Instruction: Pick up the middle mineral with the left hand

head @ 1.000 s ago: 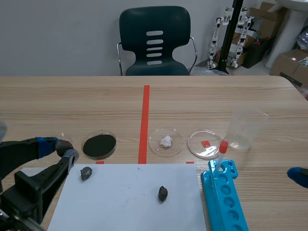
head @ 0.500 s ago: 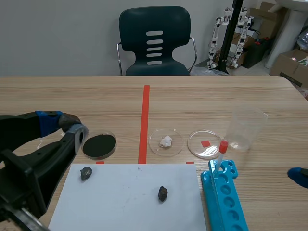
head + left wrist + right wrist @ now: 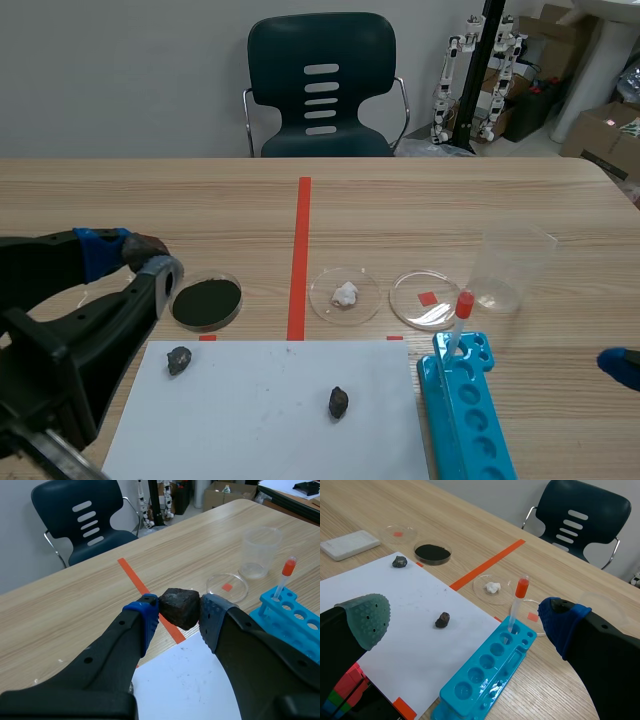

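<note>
The chunky dark brown rock (image 3: 177, 605) is squeezed tight between the two pads (image 3: 148, 616) of the left tool (image 3: 180, 616), held up over the left side of the wooden surface (image 3: 60, 615)

A dark brown-black mineral (image 3: 178, 608), blocky with rough, angular faces and a slightly dusty top, is clamped at its two sides by the left tool (image 3: 179, 614) and held up off the wooden counter (image 3: 60, 612).

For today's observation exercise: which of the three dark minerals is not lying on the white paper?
The mineral clamped in the left gripper, off the table; the other two lie on the white paper.
</note>
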